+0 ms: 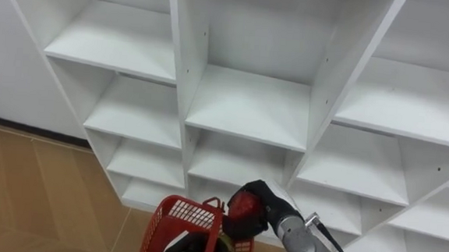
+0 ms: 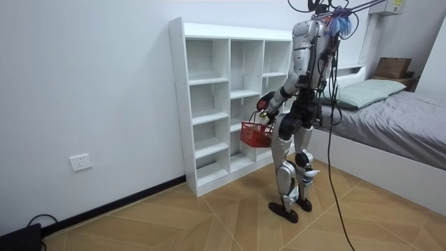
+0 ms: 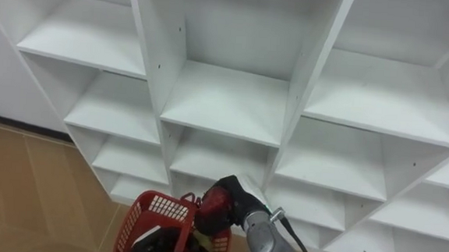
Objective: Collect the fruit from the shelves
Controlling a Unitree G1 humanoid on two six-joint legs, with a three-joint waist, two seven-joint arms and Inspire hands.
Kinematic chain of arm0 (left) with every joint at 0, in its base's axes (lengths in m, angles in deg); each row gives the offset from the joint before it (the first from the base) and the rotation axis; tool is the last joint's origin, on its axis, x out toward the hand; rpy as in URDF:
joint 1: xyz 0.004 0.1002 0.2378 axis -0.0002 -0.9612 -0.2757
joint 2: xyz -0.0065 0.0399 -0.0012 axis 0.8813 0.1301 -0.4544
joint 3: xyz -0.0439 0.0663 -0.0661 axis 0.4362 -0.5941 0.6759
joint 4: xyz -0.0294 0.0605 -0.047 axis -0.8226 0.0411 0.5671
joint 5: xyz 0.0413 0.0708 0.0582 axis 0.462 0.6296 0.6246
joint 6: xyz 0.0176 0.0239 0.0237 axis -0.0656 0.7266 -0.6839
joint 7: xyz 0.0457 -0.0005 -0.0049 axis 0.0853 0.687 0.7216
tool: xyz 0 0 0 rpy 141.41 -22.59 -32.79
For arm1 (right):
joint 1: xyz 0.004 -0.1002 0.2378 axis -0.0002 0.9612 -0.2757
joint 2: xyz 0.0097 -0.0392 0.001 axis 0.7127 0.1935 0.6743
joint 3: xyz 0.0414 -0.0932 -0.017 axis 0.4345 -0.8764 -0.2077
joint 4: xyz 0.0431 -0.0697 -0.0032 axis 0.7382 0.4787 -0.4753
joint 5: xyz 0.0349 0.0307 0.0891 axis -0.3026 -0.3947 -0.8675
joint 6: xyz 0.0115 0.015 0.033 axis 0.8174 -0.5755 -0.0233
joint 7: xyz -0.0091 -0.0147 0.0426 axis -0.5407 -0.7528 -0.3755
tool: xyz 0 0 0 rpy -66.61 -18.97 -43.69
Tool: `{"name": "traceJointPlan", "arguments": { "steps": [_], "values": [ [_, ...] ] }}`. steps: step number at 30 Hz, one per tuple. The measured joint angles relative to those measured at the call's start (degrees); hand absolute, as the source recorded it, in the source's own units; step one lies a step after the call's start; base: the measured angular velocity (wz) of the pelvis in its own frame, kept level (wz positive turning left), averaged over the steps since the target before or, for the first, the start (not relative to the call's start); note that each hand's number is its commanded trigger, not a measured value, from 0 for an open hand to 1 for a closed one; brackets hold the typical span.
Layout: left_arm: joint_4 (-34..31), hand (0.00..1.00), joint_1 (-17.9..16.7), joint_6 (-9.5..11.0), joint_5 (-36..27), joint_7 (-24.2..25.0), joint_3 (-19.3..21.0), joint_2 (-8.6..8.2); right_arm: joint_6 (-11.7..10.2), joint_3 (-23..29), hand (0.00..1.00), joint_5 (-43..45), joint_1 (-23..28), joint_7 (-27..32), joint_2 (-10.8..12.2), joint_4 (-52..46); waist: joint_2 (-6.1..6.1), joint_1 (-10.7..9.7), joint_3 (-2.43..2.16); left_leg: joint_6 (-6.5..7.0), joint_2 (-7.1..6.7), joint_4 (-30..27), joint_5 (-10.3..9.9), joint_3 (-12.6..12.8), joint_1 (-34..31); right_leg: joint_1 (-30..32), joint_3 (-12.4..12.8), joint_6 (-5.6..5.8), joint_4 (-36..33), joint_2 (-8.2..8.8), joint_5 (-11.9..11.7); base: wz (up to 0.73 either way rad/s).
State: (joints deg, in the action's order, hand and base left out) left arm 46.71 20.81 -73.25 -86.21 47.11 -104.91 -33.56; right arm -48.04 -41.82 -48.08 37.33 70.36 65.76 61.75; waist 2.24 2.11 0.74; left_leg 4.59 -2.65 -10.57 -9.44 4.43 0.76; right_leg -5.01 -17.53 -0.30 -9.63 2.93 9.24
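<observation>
floor (image 1: 41, 193): wood planks, herringbone lay, at the eye view's left below the closet's foot.
wall socket (image 2: 81, 162): white, low on the wall, well to the room view's left of the closet.
closet (image 1: 249, 104): white open shelving against the wall, four columns of compartments; the head camera looks down into the middle and lower ones.
basket (image 1: 174, 217): red mesh, off the floor in front of the closet's lowest shelves; its handle (image 1: 215, 229) stands upright.
left hand (image 1: 190, 249): dark shape low in the basket's mouth, just beside the handle; cannot tell how its fingers lie.
red fruit (image 1: 241, 209): round, glossy, held in the right hand, just above the basket's right rim, outside the closet.
right hand (image 1: 261, 197): comes in from the lower right, dark fingers curled round the red fruit from above and behind.
robot stance: upright on both feet, facing the closet's right column, close to it, basket at hip height.
bed (image 2: 411, 118): grey cover, at the room view's right behind the robot, a pillow (image 2: 362, 90) at its head.
</observation>
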Motion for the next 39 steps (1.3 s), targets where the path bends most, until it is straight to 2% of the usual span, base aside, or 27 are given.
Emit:
{"name": "traceJointPlan", "arguments": {
  "steps": [6,13,27,35,39],
  "values": [
    [0.00,1.00,-0.02,0.00,0.00,-0.07,0.02,-0.11,0.00,-0.39,1.00,1.04,0.01,-0.05,-0.16,-0.82,-0.18,0.03,-0.01,0.00,0.02,-0.15,0.01,-0.02,0.46,-0.26,-0.01,0.00,0.00,-0.02,0.00,0.00],
    [0.00,1.00,-0.15,-0.01,0.01,-0.13,0.00,-0.09,0.00,-0.69,1.00,0.93,0.36,-0.10,-0.37,-0.60,-0.64,0.06,0.20,0.02,0.00,0.07,-0.02,-0.02,0.95,-0.91,-0.03,0.00,0.02,-0.03,0.00,0.00],
    [0.94,1.00,-0.25,-0.02,0.00,0.10,0.03,-0.08,0.00,-1.05,1.00,0.05,1.79,-1.12,-0.53,2.09,-0.64,0.14,0.18,0.02,0.00,-0.10,-0.02,-0.02,0.88,-0.94,-0.06,0.00,0.00,-0.02,0.00,0.00],
    [0.96,1.00,-1.48,-0.02,0.00,0.73,0.01,-0.06,-0.01,-1.13,1.00,-1.71,1.78,-2.70,-0.61,4.16,0.08,0.01,-0.14,0.04,-0.01,-0.32,-0.03,-0.10,0.86,-1.18,-0.66,0.00,-0.04,0.11,0.00,0.01],
    [0.99,1.00,-1.88,-0.02,-0.03,0.73,-0.06,0.04,-0.01,-1.12,1.00,-4.31,1.83,-2.82,-0.63,6.74,0.37,-0.20,-0.07,0.16,-0.08,-0.74,-0.13,-0.62,0.94,-1.68,-1.19,0.03,0.01,0.19,0.02,0.08]
  ]
}}
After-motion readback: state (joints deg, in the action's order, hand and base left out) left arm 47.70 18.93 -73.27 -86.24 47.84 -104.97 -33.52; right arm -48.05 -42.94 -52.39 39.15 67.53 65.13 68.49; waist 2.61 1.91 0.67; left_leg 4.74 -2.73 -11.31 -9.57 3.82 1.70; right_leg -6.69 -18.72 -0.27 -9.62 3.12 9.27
